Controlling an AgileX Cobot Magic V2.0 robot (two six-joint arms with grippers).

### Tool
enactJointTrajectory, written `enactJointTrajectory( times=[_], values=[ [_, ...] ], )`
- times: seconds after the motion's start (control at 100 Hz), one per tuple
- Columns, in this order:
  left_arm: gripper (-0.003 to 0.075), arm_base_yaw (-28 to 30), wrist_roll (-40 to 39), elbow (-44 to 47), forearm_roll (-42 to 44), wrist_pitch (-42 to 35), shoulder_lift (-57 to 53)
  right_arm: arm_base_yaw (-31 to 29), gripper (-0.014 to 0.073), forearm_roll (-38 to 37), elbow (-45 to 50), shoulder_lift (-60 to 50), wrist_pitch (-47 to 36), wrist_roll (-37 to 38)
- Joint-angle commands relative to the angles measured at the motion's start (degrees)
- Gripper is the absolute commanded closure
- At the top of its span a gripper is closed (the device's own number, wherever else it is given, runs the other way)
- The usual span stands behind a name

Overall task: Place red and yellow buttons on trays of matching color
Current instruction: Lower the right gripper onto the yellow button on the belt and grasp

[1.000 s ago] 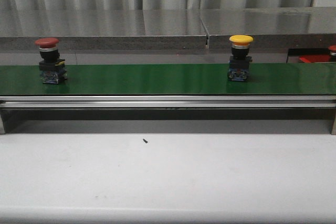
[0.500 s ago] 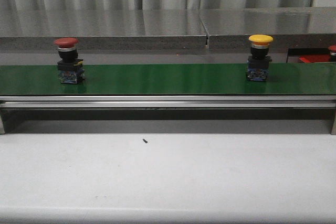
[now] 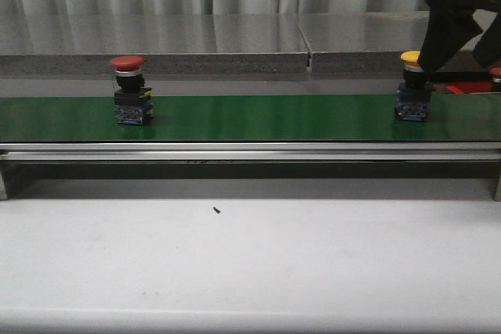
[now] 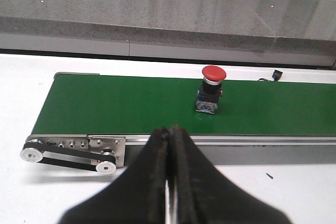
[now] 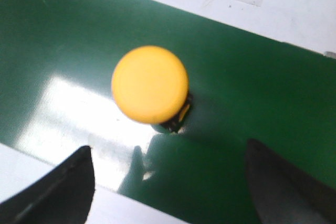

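A red button (image 3: pixel 127 62) on a black-and-blue base rides the left part of the green belt (image 3: pixel 266 117); the left wrist view also has this red button (image 4: pixel 213 73). A yellow button (image 3: pixel 409 58) stands on the belt at the right. My right gripper (image 3: pixel 455 59) hangs open just above it, half covering its cap. In the right wrist view the yellow button (image 5: pixel 150 84) sits on the belt beyond my right gripper (image 5: pixel 169 179), whose fingers stand wide apart. My left gripper (image 4: pixel 169 130) is shut and empty over the white table, short of the belt. A red tray (image 3: pixel 468 86) peeks in at the far right. No yellow tray is in view.
The belt's silver frame rail (image 3: pixel 250 152) runs along its near side, with a drive pulley and black band (image 4: pixel 68 157) at its left end. A grey stone ledge (image 3: pixel 156 44) lies behind. Another red cap (image 3: pixel 495 74) sits at the red tray. A black speck (image 3: pixel 216 210) lies on the white table.
Both buttons have travelled to the right along the belt. My right gripper has come into the front view from the upper right, down over the yellow button.
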Motion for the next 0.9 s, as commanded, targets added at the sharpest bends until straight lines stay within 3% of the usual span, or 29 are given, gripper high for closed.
enactJointTrajectory(
  times=[0.0, 0.27, 0.34, 0.44, 0.51, 0.73, 0.89],
  values=[
    [0.0739, -0.45, -0.06, -1.51, -1.44, -3.42, 0.40, 0.18, 0.0009, 0.83, -4.23, 0.38, -2.28, -0.67],
    [0.0739, -0.45, -0.06, -1.51, -1.44, -3.42, 0.40, 0.12, 0.0027, 0.83, -9.95, 7.01, -1.91, -0.67],
    [0.0739, -0.45, -0.06, -1.51, -1.44, -3.42, 0.40, 0.12, 0.0131, 0.83, -10.09, 7.19, -1.77, -0.62],
    [0.0739, -0.45, -0.06, -1.51, -1.44, -3.42, 0.40, 0.07, 0.0358, 0.83, -10.21, 6.98, -0.33, -0.62],
    [0.0739, -0.45, -0.06, -1.51, -1.44, -3.42, 0.40, -0.17, 0.0430, 0.83, -10.71, 6.85, 1.78, -0.62],
    [0.0739, -0.45, -0.06, -1.51, -1.44, -3.42, 0.40, -2.60, 0.0431, -0.74, -12.21, 2.51, 9.06, 1.38],
    [0.0739, -0.45, -0.06, -1.51, -1.52, -3.42, 0.40, -8.65, 0.0431, -2.39, -11.77, -2.96, 14.56, 4.07]
  ],
)
